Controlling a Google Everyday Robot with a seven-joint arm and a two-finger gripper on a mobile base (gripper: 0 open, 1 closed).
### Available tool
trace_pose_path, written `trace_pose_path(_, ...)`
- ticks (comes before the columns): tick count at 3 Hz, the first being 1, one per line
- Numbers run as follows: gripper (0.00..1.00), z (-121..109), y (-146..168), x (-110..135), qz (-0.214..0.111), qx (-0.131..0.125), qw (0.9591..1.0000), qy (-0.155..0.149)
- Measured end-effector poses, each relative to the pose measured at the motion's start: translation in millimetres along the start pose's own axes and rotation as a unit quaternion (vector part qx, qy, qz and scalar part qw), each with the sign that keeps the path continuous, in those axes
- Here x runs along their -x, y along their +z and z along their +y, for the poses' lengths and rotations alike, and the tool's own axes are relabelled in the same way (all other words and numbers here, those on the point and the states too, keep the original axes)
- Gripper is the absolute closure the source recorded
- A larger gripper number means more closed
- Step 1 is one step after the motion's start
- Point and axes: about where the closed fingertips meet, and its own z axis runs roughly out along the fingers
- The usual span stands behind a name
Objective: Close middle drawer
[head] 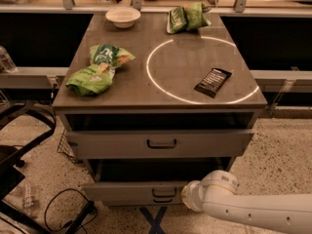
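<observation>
The grey cabinet (pixel 161 89) shows two pulled-out drawers. The upper, taller front (pixel 112 144) has a dark bar handle (pixel 162 143). Below it the middle drawer (pixel 122 193) stands open, its low grey front pulled forward, a dark tray behind it and a small dark handle (pixel 164 193) on it. My white arm (pixel 253 213) comes in from the lower right. My gripper (pixel 187 197) is at the middle drawer's front, just right of the handle. The lowest drawer is mostly hidden under the middle one.
On the cabinet top lie a white bowl (pixel 123 17), green chip bags (pixel 100 68) (pixel 186 16) and a dark snack bar (pixel 213 82) inside a lit ring. A black chair base (pixel 19 145) and cables (pixel 68 211) are on the floor at left.
</observation>
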Motion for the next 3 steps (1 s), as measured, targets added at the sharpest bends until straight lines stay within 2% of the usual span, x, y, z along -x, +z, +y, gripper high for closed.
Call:
trace_pose_path(2, 1.0, -39, 22, -24, 0.025, -0.023, 0.9994, 0.011)
trace_pose_path(3, 1.0, -70, 38, -25, 0.037, -0.042, 0.9985, 0.004)
